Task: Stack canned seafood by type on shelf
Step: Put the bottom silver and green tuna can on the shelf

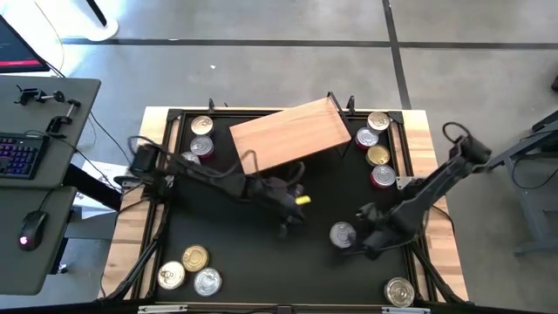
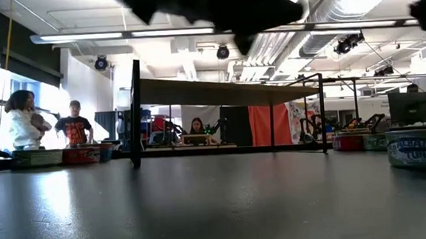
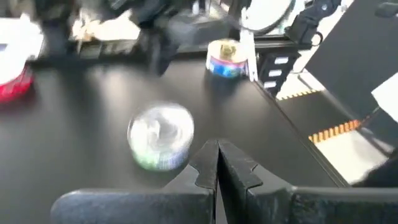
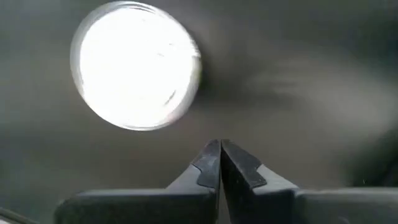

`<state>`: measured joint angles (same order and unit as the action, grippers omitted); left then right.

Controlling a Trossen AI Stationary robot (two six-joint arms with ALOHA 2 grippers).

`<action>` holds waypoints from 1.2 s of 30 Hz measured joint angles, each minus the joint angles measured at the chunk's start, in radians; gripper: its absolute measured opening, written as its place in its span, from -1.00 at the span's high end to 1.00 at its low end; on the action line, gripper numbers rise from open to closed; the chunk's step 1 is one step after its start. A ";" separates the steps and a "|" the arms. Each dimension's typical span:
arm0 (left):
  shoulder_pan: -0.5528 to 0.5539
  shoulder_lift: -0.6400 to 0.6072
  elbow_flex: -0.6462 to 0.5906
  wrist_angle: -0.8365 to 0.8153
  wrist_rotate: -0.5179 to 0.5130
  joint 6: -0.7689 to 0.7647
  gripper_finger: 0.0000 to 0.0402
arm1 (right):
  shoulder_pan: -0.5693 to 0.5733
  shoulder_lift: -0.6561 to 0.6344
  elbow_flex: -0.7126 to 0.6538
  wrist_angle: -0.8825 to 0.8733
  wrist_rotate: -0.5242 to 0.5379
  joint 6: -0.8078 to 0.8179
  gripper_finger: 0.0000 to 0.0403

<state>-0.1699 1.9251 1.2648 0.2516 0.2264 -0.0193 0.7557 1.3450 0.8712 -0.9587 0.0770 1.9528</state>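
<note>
My right claw [image 4: 219, 163] is pinched fully shut on nothing, hanging over the black table [image 1: 261, 253] just beside a lone silver-lidded tin [image 1: 342, 234], which stands free of my fingers. My left claw [image 3: 217, 167] is shut and empty too, hovering near the middle of the table, just off the front edge of the shelf [image 1: 290, 133]. The shelf lies flat and skewed at the table's far side, its top bare. Three tins [image 1: 200, 138] sit off its left end, four tins [image 1: 377, 148] off its right end. Well in front of the shelf, three more [image 1: 188, 269] cluster at the near left, and one tin [image 1: 398, 291] stands at the near right corner.
</note>
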 joint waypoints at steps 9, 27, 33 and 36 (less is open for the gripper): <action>-0.006 0.318 0.356 -0.102 -0.008 0.051 1.00 | 0.025 -0.075 -0.192 0.296 0.035 0.029 1.00; -0.006 0.464 0.439 -0.185 -0.151 0.118 1.00 | -0.039 -0.027 -0.233 0.348 0.122 -0.052 1.00; -0.009 0.464 0.439 -0.194 -0.151 0.118 1.00 | -0.063 -0.002 -0.233 0.402 0.115 -0.068 1.00; -0.009 0.463 0.439 -0.220 -0.155 0.118 1.00 | -0.063 -0.004 -0.212 0.395 0.132 -0.075 1.00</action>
<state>-0.1791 2.3880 1.7042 0.0321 0.0718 0.0983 0.6926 1.3409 0.6596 -0.5638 0.2086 1.8780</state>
